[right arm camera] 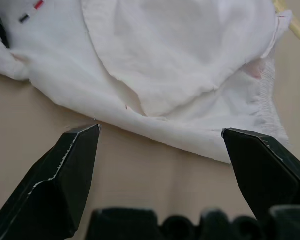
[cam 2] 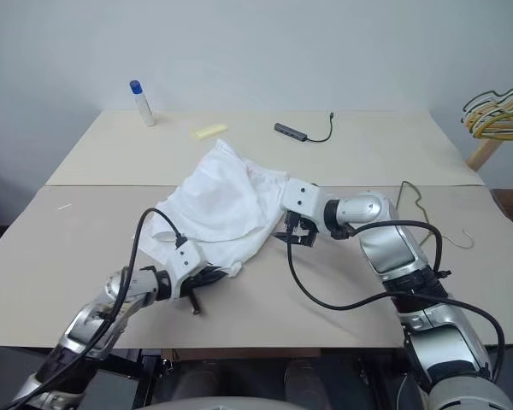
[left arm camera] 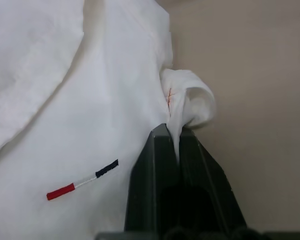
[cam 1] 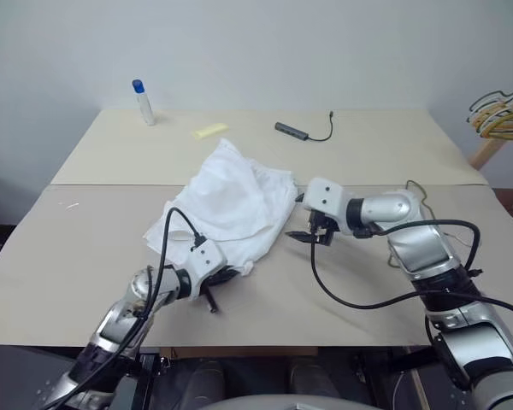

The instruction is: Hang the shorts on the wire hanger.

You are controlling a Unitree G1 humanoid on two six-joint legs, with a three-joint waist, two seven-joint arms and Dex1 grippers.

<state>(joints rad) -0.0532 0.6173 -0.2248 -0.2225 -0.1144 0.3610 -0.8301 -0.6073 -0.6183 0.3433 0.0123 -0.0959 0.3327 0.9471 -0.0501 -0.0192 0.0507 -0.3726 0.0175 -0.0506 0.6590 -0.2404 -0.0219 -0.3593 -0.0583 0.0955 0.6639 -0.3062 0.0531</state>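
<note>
- Left gripper (left arm camera: 179, 135): fingers pressed together, pinching a folded corner of the shorts (cam 1: 231, 201). In the left wrist view the cloth rises in a small curl from between the two black fingers.
- Just beside that pinch, on the flat cloth, a small red, white and dark stripe mark (left arm camera: 82, 179).
- In the left eye view the left gripper (cam 1: 227, 275) sits at lower centre-left, at the near hem of the shorts.
- Right gripper (right arm camera: 160, 131): fingers spread wide, nothing between them, poised over bare table just short of the shorts' edge. One finger (right arm camera: 65, 170) and the other both stand clear of the cloth.
- In the left eye view the right gripper (cam 1: 310, 235) is at centre, just beside the right edge of the shorts.
- Shorts: white, crumpled, lying in a heap at the centre of the beige table (cam 1: 85, 256), across the seam between two tabletops. Gathered waistband shows in the right wrist view.
- Wire hanger (cam 2: 432, 213): thin wire lying on the table at right, behind the right forearm; partly hidden.
- Far edge, upper left: white bottle with blue cap (cam 1: 143, 102), standing upright. Near it a yellow slip (cam 1: 209, 131).
- Upper centre: dark adapter with cable (cam 1: 303, 131).
- Upper right corner: bunch of yellow and dark hangers (cam 1: 500, 113).
</note>
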